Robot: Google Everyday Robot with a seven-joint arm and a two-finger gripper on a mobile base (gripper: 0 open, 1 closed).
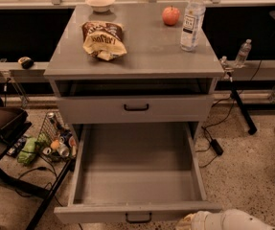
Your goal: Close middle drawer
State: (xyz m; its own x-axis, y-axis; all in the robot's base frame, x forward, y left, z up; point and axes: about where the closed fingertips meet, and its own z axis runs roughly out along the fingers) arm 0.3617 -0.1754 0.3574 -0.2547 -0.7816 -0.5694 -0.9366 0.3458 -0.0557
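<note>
The middle drawer [136,212] is pulled far out of the grey cabinet [137,61]. Its deep grey tray is empty, and its low front with a small black handle [138,218] sits at the bottom edge of the view. My gripper [187,223] is at the bottom edge, right of that handle and close to the right part of the drawer's front. The white arm [237,222] runs off to the bottom right. The drawer above [136,108] has a black handle and is nearly flush with the cabinet.
On the cabinet top are a chip bag [102,40], a white bowl [100,3], a red apple [171,16] and a water bottle [192,20]. A wire basket of cans [55,140] and a dark stand are on the left. Cables and a stand leg [242,109] are on the right.
</note>
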